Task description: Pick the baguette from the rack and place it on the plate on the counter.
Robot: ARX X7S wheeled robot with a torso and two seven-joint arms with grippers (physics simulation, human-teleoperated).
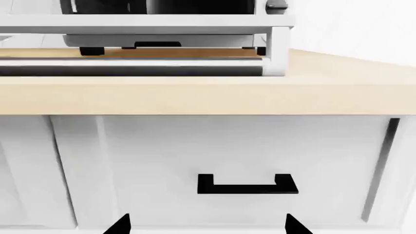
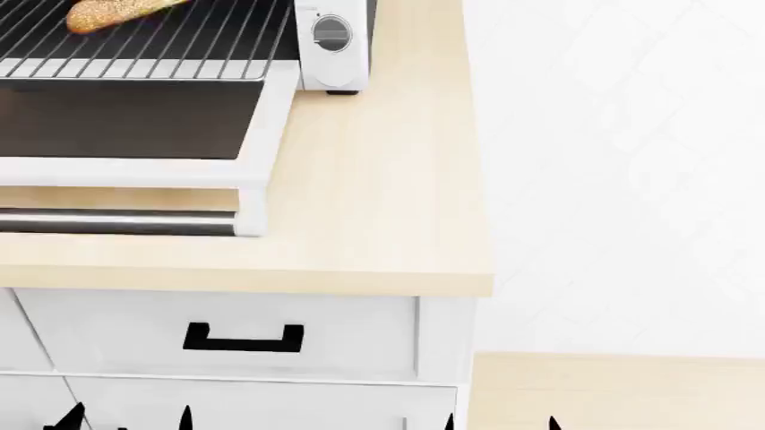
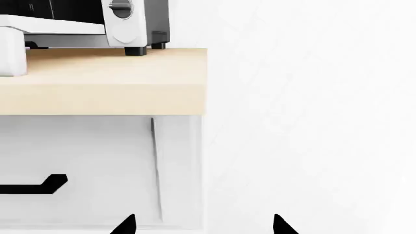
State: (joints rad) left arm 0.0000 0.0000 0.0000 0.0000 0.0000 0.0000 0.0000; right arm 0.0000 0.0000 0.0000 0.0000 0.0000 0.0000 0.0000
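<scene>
The baguette (image 2: 117, 12) lies on the silver wire rack (image 2: 167, 49), which is pulled out of a white toaster oven at the head view's top left. The counter (image 2: 371, 197) carries the oven. The plate is out of view. Both grippers hang low in front of the white drawers, well below the counter top. My left gripper (image 2: 127, 420) is open with nothing between its fingers, facing a drawer front (image 1: 208, 225). My right gripper (image 2: 500, 423) is open and empty too, near the cabinet's right corner (image 3: 204, 225).
The oven's dark glass door (image 2: 120, 116) lies folded down over the counter, its handle bar (image 1: 130, 68) near the front edge. Black drawer handles (image 1: 247, 184) (image 3: 32, 186) stick out below the counter edge (image 1: 208, 95). A white wall (image 2: 622, 179) stands to the right.
</scene>
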